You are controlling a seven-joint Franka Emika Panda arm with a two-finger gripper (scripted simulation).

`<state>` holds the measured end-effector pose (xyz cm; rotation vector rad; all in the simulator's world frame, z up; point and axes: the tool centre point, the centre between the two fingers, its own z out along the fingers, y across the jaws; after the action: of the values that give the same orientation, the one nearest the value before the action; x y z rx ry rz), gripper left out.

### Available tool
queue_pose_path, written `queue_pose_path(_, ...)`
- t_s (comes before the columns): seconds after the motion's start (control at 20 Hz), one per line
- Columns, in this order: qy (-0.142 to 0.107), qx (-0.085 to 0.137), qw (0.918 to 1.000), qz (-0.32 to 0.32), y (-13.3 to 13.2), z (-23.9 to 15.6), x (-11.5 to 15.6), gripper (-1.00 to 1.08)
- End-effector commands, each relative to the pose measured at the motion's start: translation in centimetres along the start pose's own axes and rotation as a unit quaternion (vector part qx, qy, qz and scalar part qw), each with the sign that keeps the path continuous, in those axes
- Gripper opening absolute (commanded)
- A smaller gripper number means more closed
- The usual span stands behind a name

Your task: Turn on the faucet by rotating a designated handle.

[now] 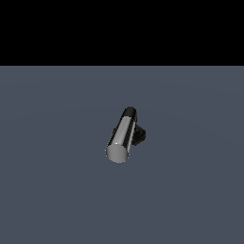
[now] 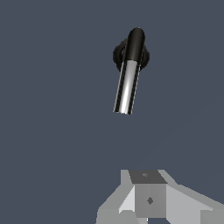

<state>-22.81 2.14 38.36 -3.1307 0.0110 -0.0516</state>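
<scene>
So far nothing is done: my gripper [image 2: 149, 199], its jaw opening impossible for me to tell, sits well apart from the faucet [image 1: 125, 137], whose chrome handle [image 2: 127, 89] remains untouched.

faucet [image 1: 125, 136] sits mid-bench [image 1: 47, 190], well clear of every edge. handle [image 1: 120, 138] runs from the elbow toward the near edge, slightly to exterior view's left. base behind it, on exterior view's right.
</scene>
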Motion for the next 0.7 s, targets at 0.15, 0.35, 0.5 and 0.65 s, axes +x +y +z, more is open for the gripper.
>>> queue_pose_path(0.15,-0.003,-0.001,1.0000,0.008,-0.7,4.8,0.9,-1.00)
queue_pose_path(0.35,-0.005,-0.002,0.9999,0.013,-1.2,8.1,1.6,-1.00)
queue_pose_path(0.5,-0.006,-0.002,0.9998,0.017,-1.5,10.4,2.1,-1.00)
queue_pose_path(0.65,-0.007,-0.002,0.9998,0.021,-1.8,12.8,2.6,-1.00)
